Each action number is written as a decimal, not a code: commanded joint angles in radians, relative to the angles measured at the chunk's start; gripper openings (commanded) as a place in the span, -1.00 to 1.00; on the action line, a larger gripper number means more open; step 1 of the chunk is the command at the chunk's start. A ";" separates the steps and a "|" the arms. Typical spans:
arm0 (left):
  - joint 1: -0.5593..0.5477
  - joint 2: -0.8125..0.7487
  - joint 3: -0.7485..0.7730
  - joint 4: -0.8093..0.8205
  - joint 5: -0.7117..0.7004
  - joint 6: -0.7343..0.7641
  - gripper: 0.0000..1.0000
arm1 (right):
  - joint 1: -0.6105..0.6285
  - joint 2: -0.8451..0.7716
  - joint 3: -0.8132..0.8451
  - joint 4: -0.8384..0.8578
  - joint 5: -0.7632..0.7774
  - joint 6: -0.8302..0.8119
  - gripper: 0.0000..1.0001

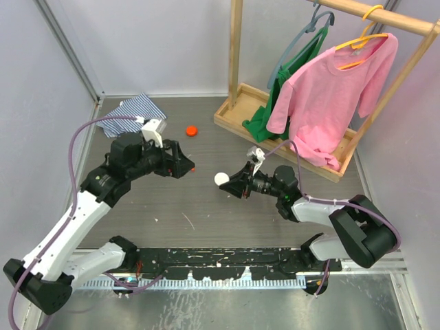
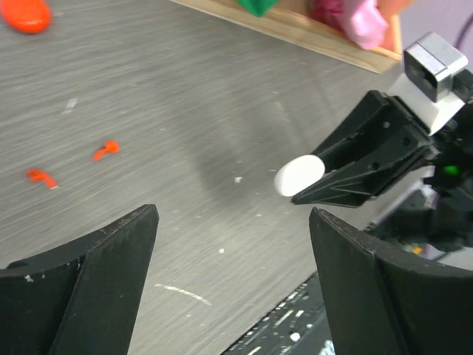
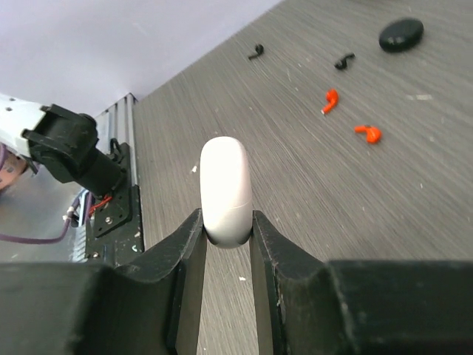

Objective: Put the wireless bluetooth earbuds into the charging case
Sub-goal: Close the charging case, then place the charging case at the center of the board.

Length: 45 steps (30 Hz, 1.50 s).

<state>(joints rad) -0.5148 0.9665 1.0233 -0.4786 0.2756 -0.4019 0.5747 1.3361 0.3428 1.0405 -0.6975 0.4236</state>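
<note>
A wooden clothes rack (image 1: 240, 110) stands well beyond the right gripper (image 1: 224, 180). It carries a pink T-shirt on a yellow hanger (image 1: 326, 96) and a green garment (image 1: 292, 65). A blue-and-white striped cloth (image 1: 137, 108) lies crumpled on the grey wood-grain table (image 1: 206, 213), behind the left gripper (image 1: 188, 167).

The two grippers face each other over the middle of the table, tips near but apart. The right gripper's fingers (image 3: 185, 244) are pressed against both sides of a white oval plastic charging case (image 3: 226, 185). The case stands on edge between them and sticks out past their tips. The left gripper's jaws are spread wide with nothing between them, and the case hangs just ahead of that gap, toward its right finger (image 2: 355, 274).

A round orange plastic puck (image 1: 192, 130) sits on the table beyond the left gripper. A round black puck (image 3: 401, 34) lies far ahead and to the right of the right gripper.

Two red-orange plastic earbuds (image 3: 329, 100) lie loose on the table ahead and to the right of the right gripper. From the left wrist they are ahead of the left finger. Two black plastic earbuds (image 3: 256, 52) lie farther out, to the left of the black puck.
</note>
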 commanded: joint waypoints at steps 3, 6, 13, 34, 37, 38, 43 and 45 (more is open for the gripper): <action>0.005 -0.088 0.062 -0.169 -0.246 0.144 0.83 | -0.021 0.009 0.029 -0.146 0.115 0.028 -0.98; 0.006 -0.116 0.069 -0.208 -0.304 0.186 0.92 | -0.052 0.030 0.033 -0.213 0.165 0.049 -0.98; 0.006 -0.192 0.023 -0.211 -0.442 0.260 0.96 | -0.144 0.088 0.018 -0.256 0.252 0.127 -0.98; 0.005 -0.287 -0.093 -0.149 -0.569 0.248 0.96 | -0.244 0.241 -0.005 -0.283 0.504 0.344 -0.59; 0.005 -0.285 -0.092 -0.150 -0.561 0.246 0.96 | -0.252 0.249 -0.008 -0.293 0.513 0.359 -0.39; 0.005 -0.285 -0.093 -0.150 -0.559 0.245 0.96 | -0.254 0.252 -0.009 -0.296 0.514 0.363 -0.34; 0.006 -0.291 -0.096 -0.150 -0.555 0.243 0.96 | -0.262 0.244 -0.029 -0.309 0.532 0.391 -0.13; 0.005 -0.292 -0.096 -0.149 -0.555 0.243 0.96 | -0.262 0.231 -0.033 -0.335 0.544 0.395 -0.04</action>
<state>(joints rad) -0.5148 0.6891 0.9264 -0.6857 -0.2764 -0.1593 0.3222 1.5734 0.3332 0.7547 -0.2184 0.8013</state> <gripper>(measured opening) 0.980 0.444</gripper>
